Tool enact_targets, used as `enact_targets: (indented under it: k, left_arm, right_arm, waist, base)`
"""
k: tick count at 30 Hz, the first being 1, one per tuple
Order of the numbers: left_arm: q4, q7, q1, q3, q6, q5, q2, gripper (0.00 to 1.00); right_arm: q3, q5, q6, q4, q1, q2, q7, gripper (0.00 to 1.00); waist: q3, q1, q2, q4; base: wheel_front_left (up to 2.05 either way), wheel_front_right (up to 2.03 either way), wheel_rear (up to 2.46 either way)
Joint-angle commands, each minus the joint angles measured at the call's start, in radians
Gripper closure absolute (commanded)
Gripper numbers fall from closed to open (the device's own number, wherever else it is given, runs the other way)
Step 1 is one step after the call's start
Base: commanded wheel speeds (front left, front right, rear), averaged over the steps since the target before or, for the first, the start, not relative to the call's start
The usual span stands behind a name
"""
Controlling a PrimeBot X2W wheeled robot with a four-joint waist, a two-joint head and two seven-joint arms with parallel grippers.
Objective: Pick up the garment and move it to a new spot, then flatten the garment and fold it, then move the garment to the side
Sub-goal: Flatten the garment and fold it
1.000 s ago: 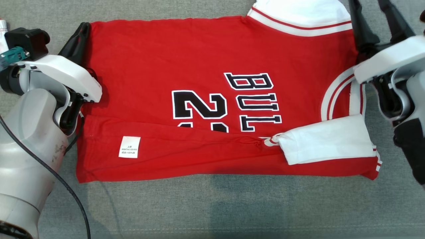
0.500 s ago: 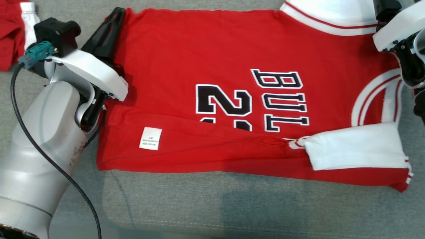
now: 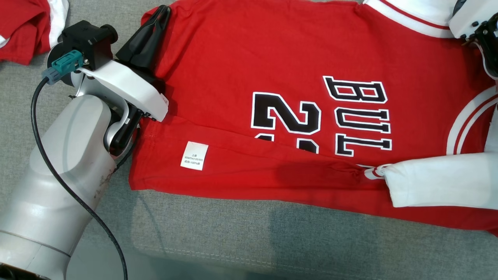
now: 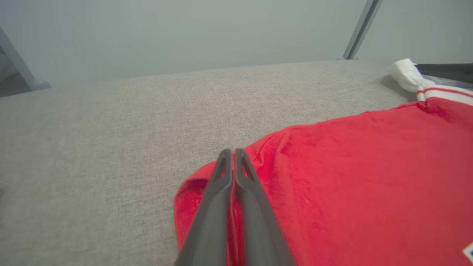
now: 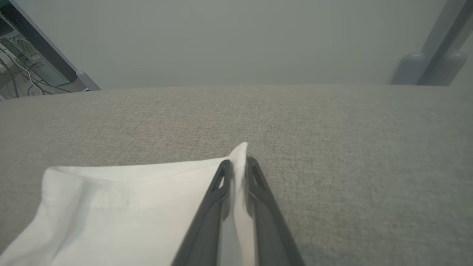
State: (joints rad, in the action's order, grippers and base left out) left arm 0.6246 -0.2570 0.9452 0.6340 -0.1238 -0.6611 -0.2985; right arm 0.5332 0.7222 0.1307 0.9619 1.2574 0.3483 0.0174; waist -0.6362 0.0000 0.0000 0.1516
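– Head view, biggest thing first: what lies under it all?
– A grey, fabric-covered bench [image 3: 241,237] runs across the whole picture.
– And the garment?
– The garment [image 3: 241,70], a red jersey, lies spread on the bench with its white-trimmed end toward the robot's right. Its near edge is folded up over the front and hides the lower part of the black number [image 3: 286,120] beside the black lettering [image 3: 358,116]. A white sleeve [image 3: 439,186] is folded in over the near right part.
– The arms?
– The pale left forearm [image 3: 58,171] comes in at the lower left. The left hand [image 3: 165,9] has its fingers pressed together on the garment's far left corner. The left wrist view shows red cloth pinched between them.
– The right hand?
– In the right wrist view the right hand [image 5: 238,160] is clamped on a white edge of the garment, with a strip of it running between the fingers.
– Anything smaller?
– A heap of red and white cloth [image 3: 23,27] lies at the upper left, apart from the garment. A white care label [image 3: 194,155] sits on the folded-up flap.
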Motion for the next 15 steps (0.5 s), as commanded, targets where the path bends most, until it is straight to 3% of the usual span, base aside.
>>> enact_targets:
  k: [1, 9, 15]
  left_arm:
    - [-0.019, -0.005, 0.007, -0.027, -0.007, 0.006, -0.04, 1.0]
    - [-0.018, -0.005, -0.003, -0.039, -0.007, 0.005, -0.06, 1.0]
    - [-0.026, -0.005, -0.043, -0.044, -0.007, -0.022, -0.105, 1.0]
  right_arm:
    - [0.011, 0.008, 0.0, -0.011, -0.006, -0.018, 0.001, 1.0]
    - [0.047, 0.05, 0.0, -0.067, -0.017, -0.001, 0.085, 1.0]
    - [0.085, 0.155, 0.0, -0.194, -0.09, 0.057, 0.102, 1.0]
  waist:
    - [-0.001, 0.0, 0.0, 0.0]
    - [0.02, 0.0, 0.0, -0.026]
    - [0.062, 0.0, 0.0, -0.062]
  base:
    - [0.0, 0.0, 0.0]
    - [0.0, 0.0, 0.0]
    - [0.0, 0.0, 0.0]
